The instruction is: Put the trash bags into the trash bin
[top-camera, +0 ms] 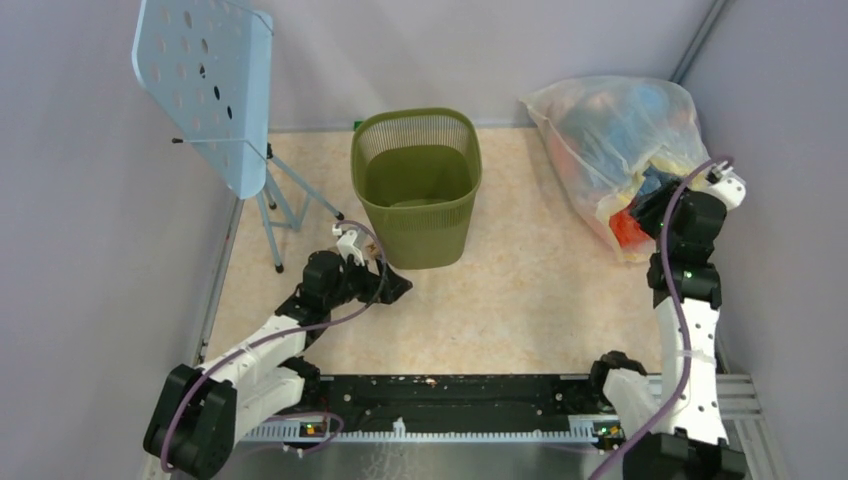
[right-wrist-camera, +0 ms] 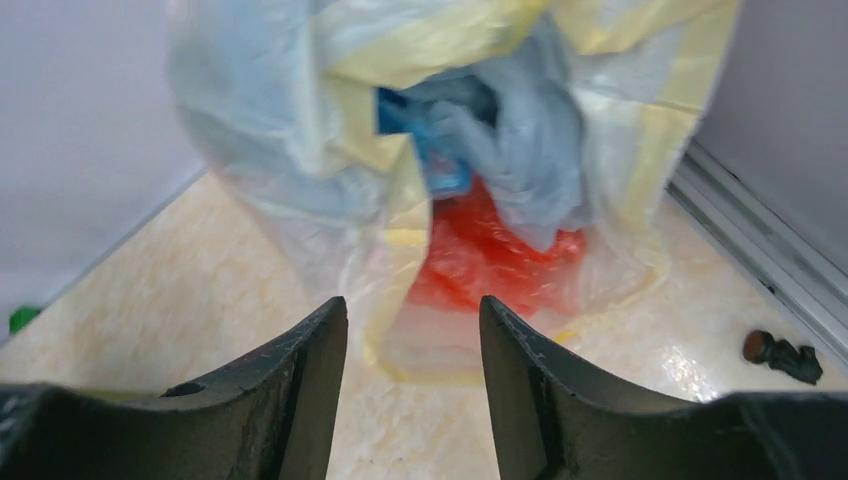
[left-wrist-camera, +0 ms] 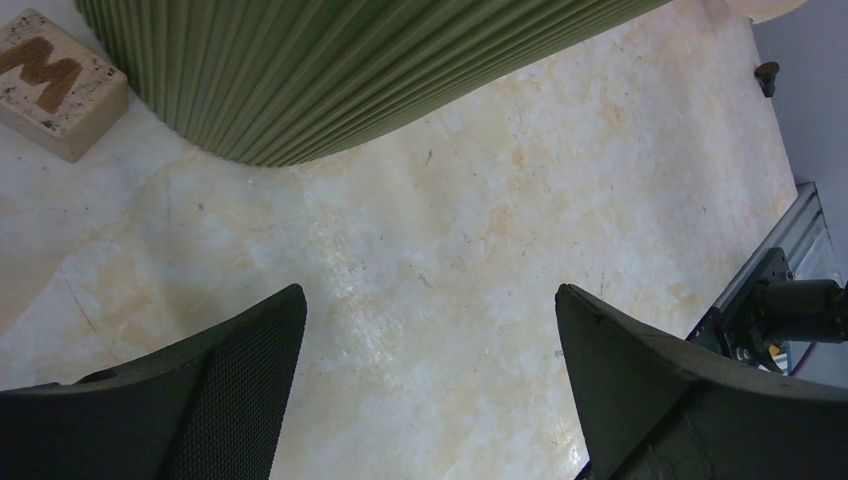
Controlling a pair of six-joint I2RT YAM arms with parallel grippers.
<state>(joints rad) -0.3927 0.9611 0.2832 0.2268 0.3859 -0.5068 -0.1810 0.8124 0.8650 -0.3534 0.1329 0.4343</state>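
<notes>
Left gripper [left-wrist-camera: 430,300]: jaws wide apart, empty, over beige marbled bench [left-wrist-camera: 450,230], just beside trash bin [top-camera: 417,240] (far-middle of bench). Right gripper [right-wrist-camera: 412,310]: jaws parted, empty, facing clear sack [right-wrist-camera: 300,150] in far right corner, pale blue-grey plastic [right-wrist-camera: 520,130] inside. Grey walls [top-camera: 450,50] all round.

Olive-green mesh trash bin [top-camera: 425,240] stands upright mid-table.
</notes>
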